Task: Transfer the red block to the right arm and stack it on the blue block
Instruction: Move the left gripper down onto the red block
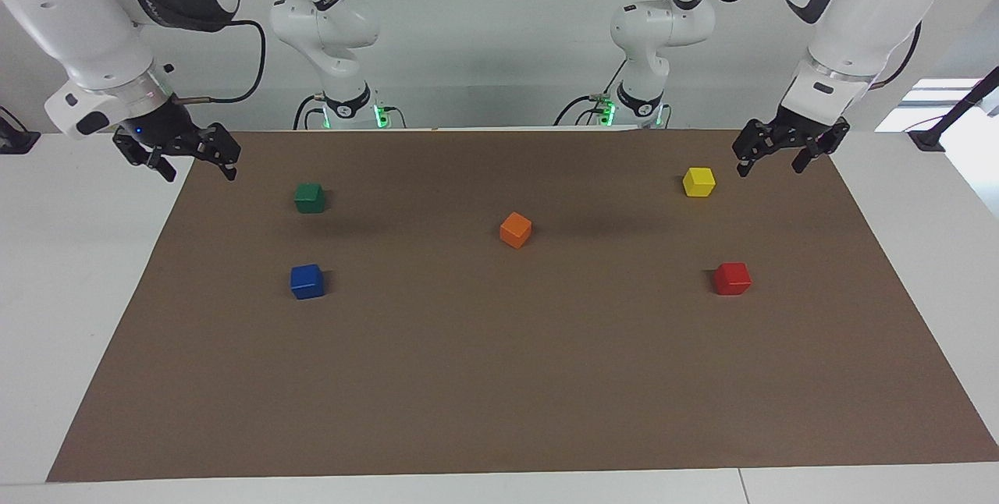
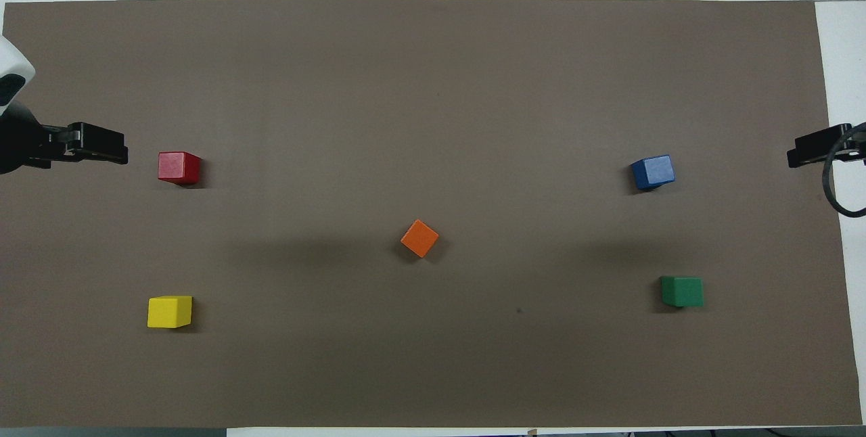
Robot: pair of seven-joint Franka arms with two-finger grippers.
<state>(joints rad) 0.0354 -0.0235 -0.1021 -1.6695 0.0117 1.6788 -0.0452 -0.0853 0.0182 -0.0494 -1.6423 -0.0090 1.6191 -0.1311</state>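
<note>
The red block (image 1: 732,278) (image 2: 179,167) sits on the brown mat toward the left arm's end. The blue block (image 1: 307,282) (image 2: 653,172) sits on the mat toward the right arm's end. My left gripper (image 1: 769,170) (image 2: 101,146) hangs open and empty over the mat's edge at its own end, above and apart from the red block. My right gripper (image 1: 201,175) (image 2: 808,149) hangs open and empty over the mat's edge at its own end, apart from the blue block.
An orange block (image 1: 515,229) (image 2: 419,238) lies mid-mat. A yellow block (image 1: 698,182) (image 2: 169,311) is nearer the robots than the red one. A green block (image 1: 310,197) (image 2: 682,291) is nearer the robots than the blue one. The brown mat (image 1: 499,395) covers the white table.
</note>
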